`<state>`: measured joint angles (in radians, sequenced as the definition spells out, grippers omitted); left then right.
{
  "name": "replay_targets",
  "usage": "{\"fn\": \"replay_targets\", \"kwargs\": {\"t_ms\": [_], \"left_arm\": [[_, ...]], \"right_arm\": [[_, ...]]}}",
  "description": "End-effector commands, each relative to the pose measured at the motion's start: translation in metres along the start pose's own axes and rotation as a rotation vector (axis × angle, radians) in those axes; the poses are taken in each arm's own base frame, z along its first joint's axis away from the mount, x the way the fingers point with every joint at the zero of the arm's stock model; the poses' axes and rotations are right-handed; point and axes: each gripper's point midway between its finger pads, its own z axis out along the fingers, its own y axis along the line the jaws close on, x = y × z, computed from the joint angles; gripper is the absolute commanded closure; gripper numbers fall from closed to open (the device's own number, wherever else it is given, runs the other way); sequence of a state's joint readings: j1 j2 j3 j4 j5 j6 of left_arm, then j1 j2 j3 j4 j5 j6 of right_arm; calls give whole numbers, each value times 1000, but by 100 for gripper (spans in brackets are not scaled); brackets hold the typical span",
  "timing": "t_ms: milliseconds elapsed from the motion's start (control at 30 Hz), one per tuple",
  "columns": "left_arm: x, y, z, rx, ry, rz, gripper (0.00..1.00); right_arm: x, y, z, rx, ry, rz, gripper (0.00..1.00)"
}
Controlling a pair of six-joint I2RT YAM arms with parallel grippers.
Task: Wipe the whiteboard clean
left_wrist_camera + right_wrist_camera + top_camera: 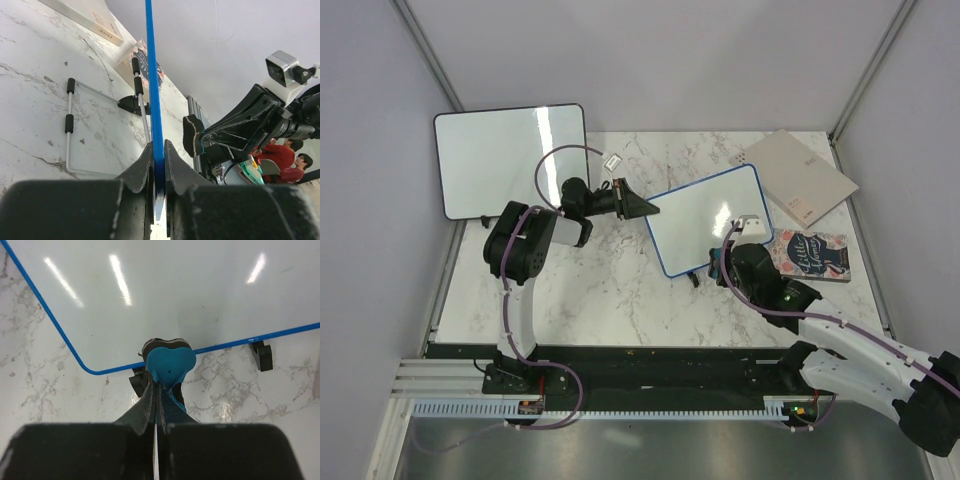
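The small blue-framed whiteboard (705, 215) stands tilted on its black feet (261, 354) at the table's middle right. My left gripper (645, 208) is shut on its left frame edge; in the left wrist view both jaws (159, 165) pinch the blue frame (152, 90). My right gripper (732, 243) is shut on a blue heart-shaped eraser (170, 362), which sits at the board's lower edge. The board face (175, 295) looks white, with only tiny specks and light glare.
A larger black-framed whiteboard (510, 160) lies at the back left. A beige notebook (800, 178) lies at the back right, and a dark illustrated book (812, 255) just right of the small board. Enclosure walls ring the marble table (610, 290).
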<state>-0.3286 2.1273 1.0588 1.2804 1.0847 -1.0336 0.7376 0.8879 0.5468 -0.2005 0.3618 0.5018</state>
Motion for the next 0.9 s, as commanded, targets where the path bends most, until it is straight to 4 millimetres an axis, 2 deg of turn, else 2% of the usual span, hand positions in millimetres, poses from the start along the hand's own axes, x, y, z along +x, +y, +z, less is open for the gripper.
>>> {"fn": "replay_targets", "kwargs": {"t_ms": [0, 167, 267, 300, 533, 700, 867], "left_arm": [[-33, -48, 2, 146, -87, 388, 98], [-30, -42, 2, 125, -94, 394, 98], [-30, -39, 1, 102, -101, 394, 98], [-30, -39, 2, 101, -101, 396, 98], [-26, -36, 4, 83, -87, 402, 98], [-25, -35, 5, 90, -77, 399, 98], [-23, -37, 6, 111, -41, 399, 98]], "right_arm": [[12, -15, 2, 102, 54, 31, 100], [39, -25, 6, 140, 118, 57, 100], [47, -32, 7, 170, 129, 57, 98], [48, -33, 8, 177, 133, 52, 91], [50, -38, 12, 210, 133, 48, 67], [44, -34, 13, 191, 109, 59, 36], [39, -33, 11, 185, 84, 69, 32]]}}
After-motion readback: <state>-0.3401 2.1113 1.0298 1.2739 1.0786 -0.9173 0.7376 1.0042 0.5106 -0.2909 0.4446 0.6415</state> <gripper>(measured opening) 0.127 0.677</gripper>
